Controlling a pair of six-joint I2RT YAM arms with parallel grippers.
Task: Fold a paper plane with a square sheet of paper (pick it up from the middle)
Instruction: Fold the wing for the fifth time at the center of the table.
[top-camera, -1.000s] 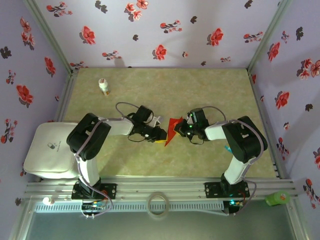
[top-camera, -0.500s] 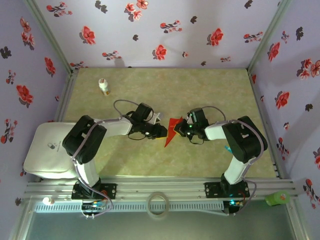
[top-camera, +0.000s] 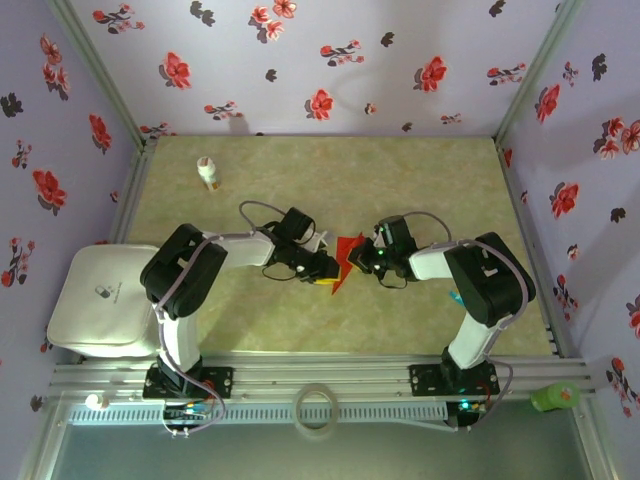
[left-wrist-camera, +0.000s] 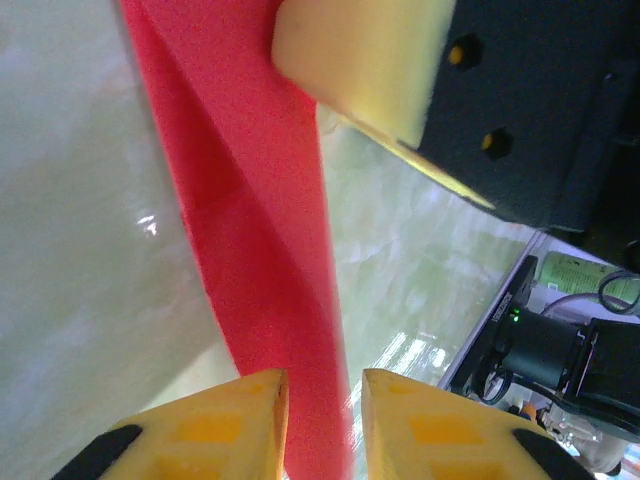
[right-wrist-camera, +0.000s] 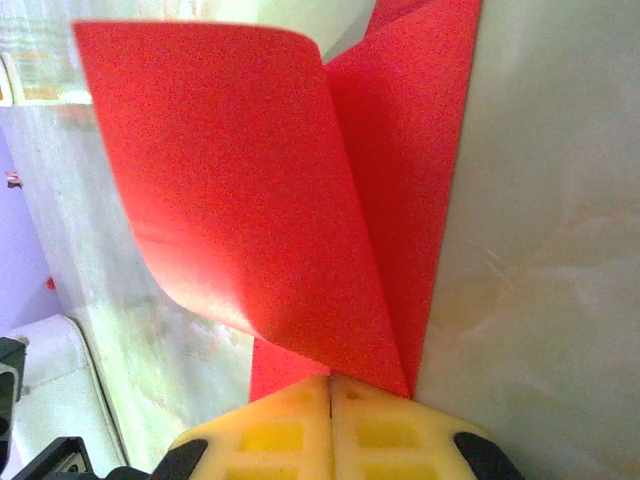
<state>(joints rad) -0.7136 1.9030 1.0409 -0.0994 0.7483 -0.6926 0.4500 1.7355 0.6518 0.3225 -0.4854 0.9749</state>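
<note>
Right claw (right-wrist-camera: 330, 392) pinched shut on the square sheet of paper (right-wrist-camera: 240, 180), well right of the white bottle (top-camera: 209, 172), anchoring it; your left claw (left-wrist-camera: 323, 388) straddles the fold, slightly parted, prob. to crease.

We find the middle of the table (top-camera: 400, 180) crowded. The left gripper (top-camera: 328, 269) and the right gripper (top-camera: 363, 258) face each other closely, and the folded red paper (top-camera: 347, 248) stands between them, so nothing can pass there. A curled flap of the paper rises just before the right fingers (right-wrist-camera: 285, 432). The far half of the table is free, except for a small white bottle (top-camera: 208, 172) near the far left corner. A white pad (top-camera: 100, 300) lies at the left edge. Flowered walls (top-camera: 300, 60) close three sides.
</note>
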